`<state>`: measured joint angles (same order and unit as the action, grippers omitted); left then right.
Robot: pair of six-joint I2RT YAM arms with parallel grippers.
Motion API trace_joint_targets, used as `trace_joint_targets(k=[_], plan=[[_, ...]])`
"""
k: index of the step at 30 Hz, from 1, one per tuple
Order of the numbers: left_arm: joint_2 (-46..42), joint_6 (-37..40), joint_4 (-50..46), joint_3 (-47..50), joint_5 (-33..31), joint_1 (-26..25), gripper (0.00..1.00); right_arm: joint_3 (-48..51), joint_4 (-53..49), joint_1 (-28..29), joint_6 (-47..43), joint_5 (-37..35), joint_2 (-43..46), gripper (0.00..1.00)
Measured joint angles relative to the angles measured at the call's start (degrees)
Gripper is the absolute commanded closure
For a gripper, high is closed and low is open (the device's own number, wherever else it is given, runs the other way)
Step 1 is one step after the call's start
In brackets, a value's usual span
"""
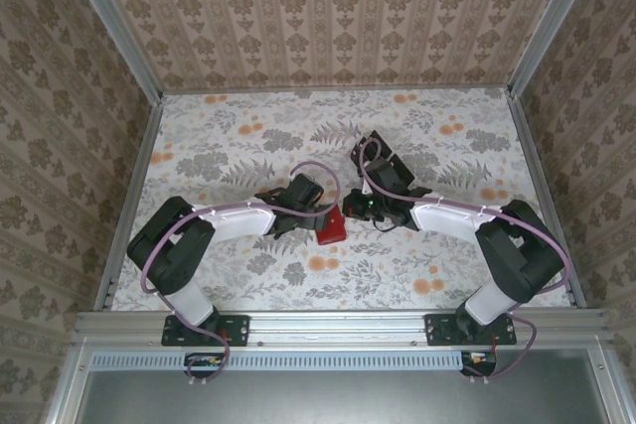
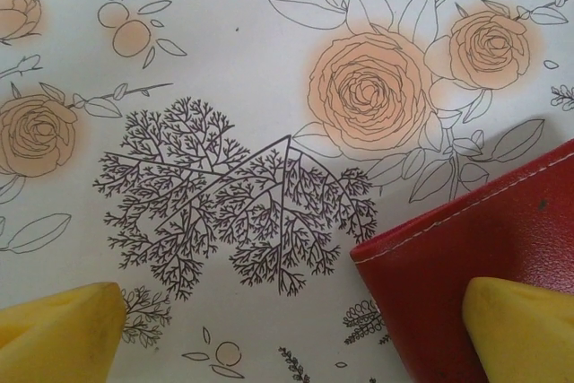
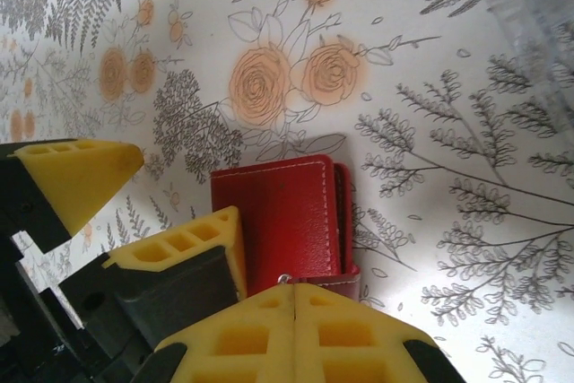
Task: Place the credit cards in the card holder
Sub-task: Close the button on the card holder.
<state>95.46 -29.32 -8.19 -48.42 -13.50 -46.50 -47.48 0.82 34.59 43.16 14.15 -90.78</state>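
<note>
**STATUS: CARD HOLDER AND BOTH HANDS**

The card holder [image 1: 330,230] lies flat on the bench [image 1: 229,146], at the centre of the top view, between the two hands.

Left hand [image 2: 291,320]: fully open, holding nothing. Its lower-right finger [image 2: 520,329] sits over the holder's red cover.

Right hand [image 3: 294,298]: fingers pressed together (no gap visible), tips at the holder's lower edge. Whether a flap is pinched cannot be told.

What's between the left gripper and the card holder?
Nothing visible. The open left gripper sits right at the red card holder, and one of its fingers overlaps the holder's corner.
</note>
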Motion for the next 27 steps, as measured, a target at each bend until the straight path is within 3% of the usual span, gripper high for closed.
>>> trace_joint_targets(k=[27], plan=[[-0.7,-2.6,2.5,2.1,-0.1,0.0,0.0,-2.5,-0.1,3.2,-0.1,1.0,-7.3,1.0]])
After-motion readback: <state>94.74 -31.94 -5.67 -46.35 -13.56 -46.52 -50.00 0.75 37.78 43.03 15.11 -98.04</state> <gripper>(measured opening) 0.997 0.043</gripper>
